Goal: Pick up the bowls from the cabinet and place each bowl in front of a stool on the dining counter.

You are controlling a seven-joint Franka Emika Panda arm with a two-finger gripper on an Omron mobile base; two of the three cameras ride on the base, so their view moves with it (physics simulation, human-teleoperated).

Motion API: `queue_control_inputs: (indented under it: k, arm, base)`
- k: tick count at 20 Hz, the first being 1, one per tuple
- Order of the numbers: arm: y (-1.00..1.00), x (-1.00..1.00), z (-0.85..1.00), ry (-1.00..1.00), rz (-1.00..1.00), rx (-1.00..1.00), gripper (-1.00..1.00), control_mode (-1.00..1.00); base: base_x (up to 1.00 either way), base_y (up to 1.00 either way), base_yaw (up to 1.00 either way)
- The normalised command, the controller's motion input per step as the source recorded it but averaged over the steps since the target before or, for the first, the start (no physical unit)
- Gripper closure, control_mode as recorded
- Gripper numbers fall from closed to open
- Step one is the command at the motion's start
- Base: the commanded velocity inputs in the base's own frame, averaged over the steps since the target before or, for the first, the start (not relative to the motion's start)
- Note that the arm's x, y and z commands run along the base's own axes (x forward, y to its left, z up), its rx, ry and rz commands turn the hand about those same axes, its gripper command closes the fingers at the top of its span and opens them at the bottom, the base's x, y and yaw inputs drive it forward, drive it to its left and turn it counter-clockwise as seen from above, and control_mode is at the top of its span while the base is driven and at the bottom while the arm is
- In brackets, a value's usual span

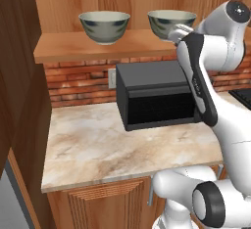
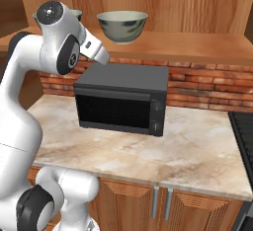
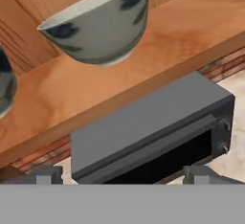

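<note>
Two bowls sit side by side on the wooden shelf (image 1: 73, 49), above the black microwave (image 1: 154, 96). One bowl (image 3: 98, 27) is right ahead of the hand, up and a bit left. The other bowl (image 1: 104, 26) is farther along the shelf. The gripper (image 3: 122, 174) is spread wide open and holds nothing. To do this well, the hand should lift higher, clear the microwave, put one finger inside the rim and one outside, then squeeze gently so the bowl does not tip.

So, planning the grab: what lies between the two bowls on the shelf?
Only bare shelf between the left bowl and right bowl, in the left base view.
</note>
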Motion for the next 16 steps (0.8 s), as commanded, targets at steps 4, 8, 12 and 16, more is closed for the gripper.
queue_control_inputs:
  k: [4,8,12,16]
  arm:
    - [0.0,0.08,0.5,-0.13,0.0,-0.04,-1.0,-1.0]
    - [-0.01,0.1,0.4,-0.06,0.0,0.0,-1.0,-1.0]
    - [-0.08,0.21,0.32,-0.01,0.0,0.0,-1.0,-1.0]
    - [-0.18,0.22,0.05,0.0,0.0,0.0,-1.0,-1.0]
  base:
    - [0.0,0.0,0.0]
    - [0.0,0.0,0.0]
    - [0.0,0.0,0.0]
    - [0.0,0.0,0.0]
